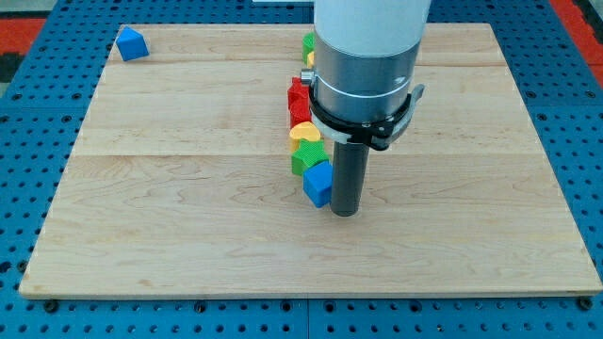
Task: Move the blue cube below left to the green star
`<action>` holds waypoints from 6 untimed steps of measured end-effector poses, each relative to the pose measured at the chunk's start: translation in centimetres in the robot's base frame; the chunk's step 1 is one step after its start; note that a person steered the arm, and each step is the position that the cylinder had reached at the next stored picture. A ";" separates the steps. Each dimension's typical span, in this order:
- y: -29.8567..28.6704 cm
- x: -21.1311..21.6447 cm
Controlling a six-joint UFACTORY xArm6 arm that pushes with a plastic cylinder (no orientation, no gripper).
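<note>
The blue cube (317,183) sits near the board's middle, at the lower end of a column of blocks. My tip (346,213) stands just to the cube's right, touching or nearly touching it. A green block (304,157), its shape partly hidden and possibly the star, lies directly above the cube and touches it. Above that is a yellow block (303,133), then red blocks (298,100). Another green block (308,42) and a yellow one peek out at the column's top, mostly hidden by the arm.
A second blue block (132,43), wedge-like, lies near the wooden board's (188,207) top left corner. The arm's white and grey body (366,66) covers the upper middle of the board. Blue pegboard surrounds the board.
</note>
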State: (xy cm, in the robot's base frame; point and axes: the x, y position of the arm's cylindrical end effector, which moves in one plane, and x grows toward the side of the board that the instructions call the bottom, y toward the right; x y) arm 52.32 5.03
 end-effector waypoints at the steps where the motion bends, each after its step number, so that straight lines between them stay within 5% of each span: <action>1: 1.0 -2.9; 4: -3.2 0.9; 6: -15.7 3.3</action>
